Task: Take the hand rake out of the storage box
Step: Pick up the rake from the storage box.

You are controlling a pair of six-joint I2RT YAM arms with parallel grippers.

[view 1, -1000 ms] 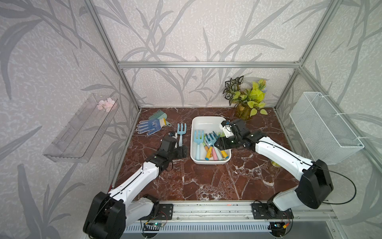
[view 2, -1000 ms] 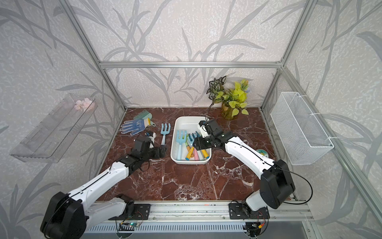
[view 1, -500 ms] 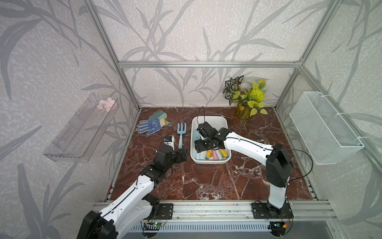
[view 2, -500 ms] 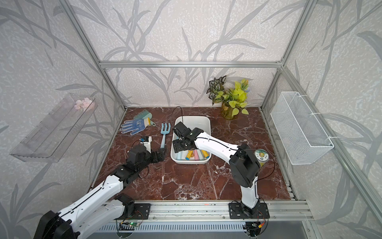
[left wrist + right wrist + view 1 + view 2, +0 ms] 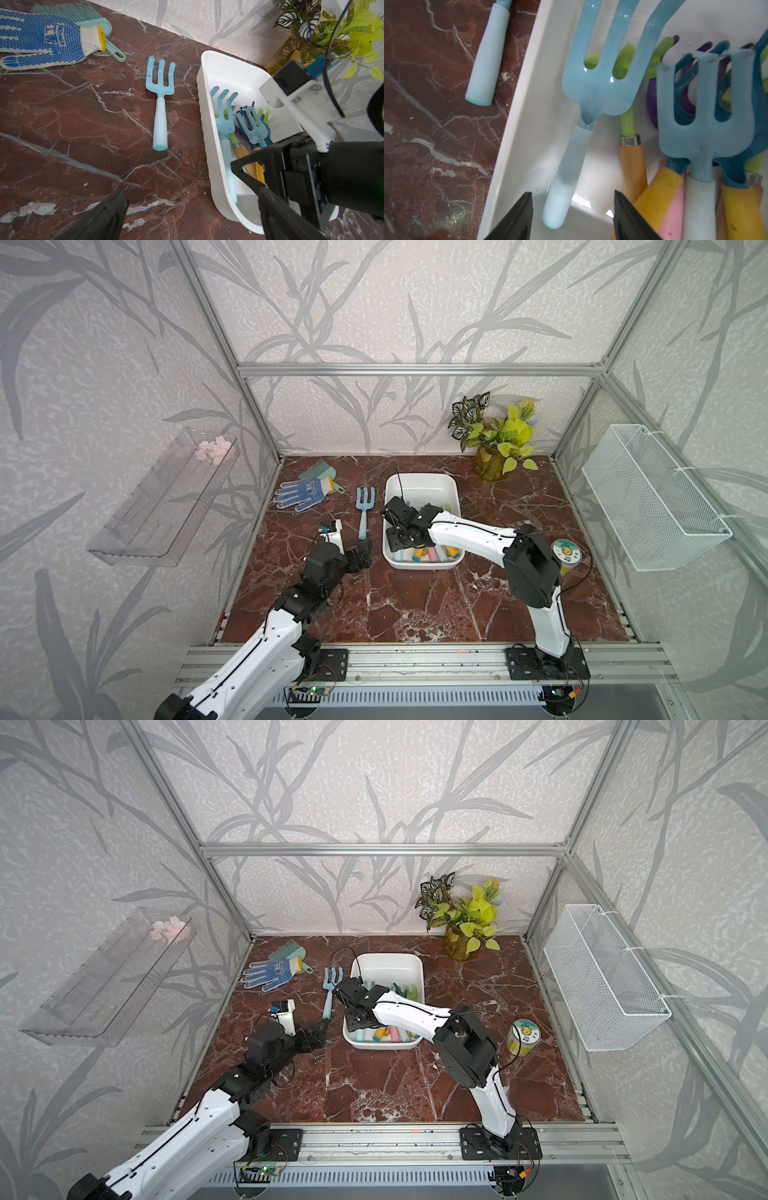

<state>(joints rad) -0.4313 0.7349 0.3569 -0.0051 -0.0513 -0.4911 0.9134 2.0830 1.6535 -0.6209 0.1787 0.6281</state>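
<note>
The white storage box [image 5: 419, 479] [image 5: 386, 959] holds several hand rakes with handles toward its near end. A light blue rake [image 5: 600, 83] [image 5: 225, 128] lies along its left wall [image 5: 517, 128]. My right gripper [image 5: 573, 193] [image 5: 401, 537] is open inside the box, its fingers either side of that rake's pale handle end without touching it. Another light blue rake [image 5: 365, 510] [image 5: 331, 990] [image 5: 160, 99] lies on the table left of the box. My left gripper [image 5: 191, 207] [image 5: 361, 556] is wide open and empty, by the box's near left corner.
A blue-dotted glove [image 5: 303, 491] and a teal brush [image 5: 320, 469] lie at the back left. A potted plant [image 5: 494, 443] stands back right, a round tin [image 5: 565, 556] beside the right arm. A wire basket [image 5: 648, 497] and a clear shelf [image 5: 162, 497] hang on the walls.
My right arm has swung from the box's right side to its left side and down over the light blue rake's handle. My left arm has drawn back slightly toward the near edge.
</note>
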